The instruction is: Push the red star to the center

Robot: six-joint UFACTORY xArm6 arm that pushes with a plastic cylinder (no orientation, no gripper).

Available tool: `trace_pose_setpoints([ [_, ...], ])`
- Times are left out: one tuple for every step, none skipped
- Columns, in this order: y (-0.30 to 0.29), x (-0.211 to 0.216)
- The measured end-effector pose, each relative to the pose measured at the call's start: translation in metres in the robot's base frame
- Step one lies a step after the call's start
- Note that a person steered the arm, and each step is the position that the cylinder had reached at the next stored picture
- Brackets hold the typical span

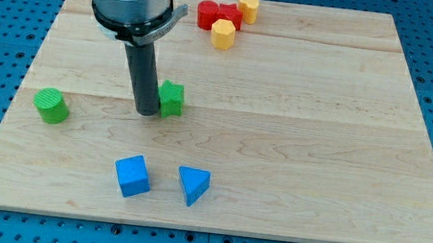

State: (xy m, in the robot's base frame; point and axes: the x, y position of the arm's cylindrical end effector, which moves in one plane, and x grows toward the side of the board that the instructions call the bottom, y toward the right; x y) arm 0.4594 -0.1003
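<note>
The red star [230, 14] lies near the view's top, just right of a red cylinder [207, 14]. A yellow hexagonal block [223, 34] touches it from below and a yellow block [248, 8] sits at its upper right. My tip [146, 112] rests on the wooden board left of centre, touching the left side of a green star [172, 98]. The tip is well below and left of the red star.
A green cylinder [51, 105] stands at the view's left. A blue cube [133, 175] and a blue triangle [193, 185] sit near the bottom. The wooden board [319, 150] lies on a blue pegboard; its edges frame the working area.
</note>
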Motion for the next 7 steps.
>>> trace_pose_setpoints([
  [-0.020, -0.039],
  [-0.028, -0.110],
  [-0.031, -0.180],
  [-0.016, -0.226],
  [0.066, -0.228],
  [0.106, -0.228],
  [0.179, -0.226],
])
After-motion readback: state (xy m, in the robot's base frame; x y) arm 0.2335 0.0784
